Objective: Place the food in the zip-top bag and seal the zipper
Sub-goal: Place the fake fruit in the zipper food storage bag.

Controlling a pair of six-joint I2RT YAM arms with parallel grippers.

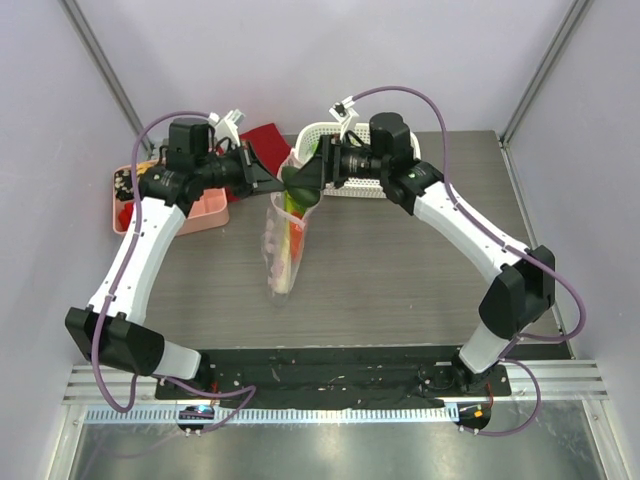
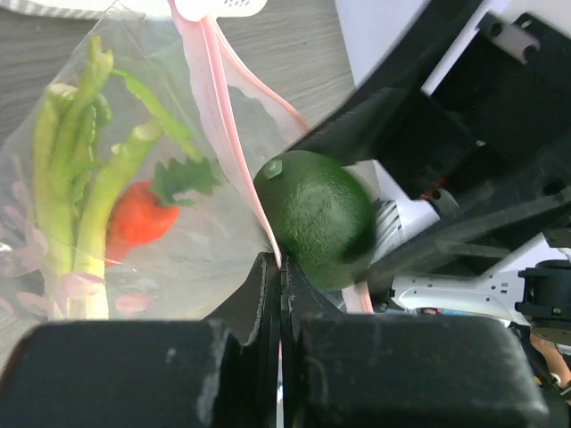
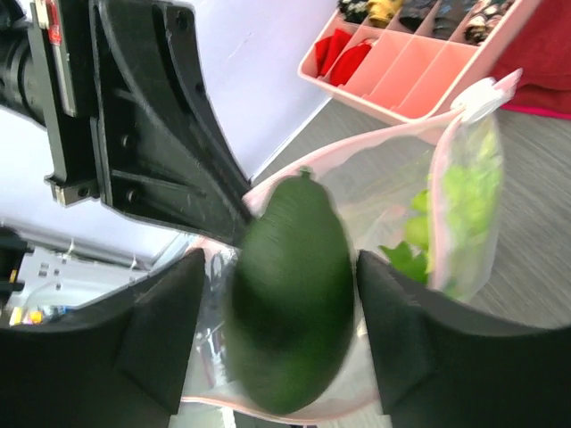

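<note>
Found the dark green fruit piece (image 2: 317, 214) between the parted fingers of the right hand (image 3: 281, 276), at the mouth of the zip-top bag (image 1: 285, 250). Found the pink zipper (image 2: 219, 116) clamped in the left hand (image 2: 281, 276). Noted leek (image 2: 67, 187) and red-orange pepper (image 2: 138, 218) inside.

Robot lab cell: plain white walls (image 1: 300, 50), metal corner posts (image 1: 100, 60), grey table (image 1: 400, 270).

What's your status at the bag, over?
Left gripper shut on zipper. Right gripper open, green fruit between fingers at zip-top bag mouth. Mouth looks obstructed.
</note>
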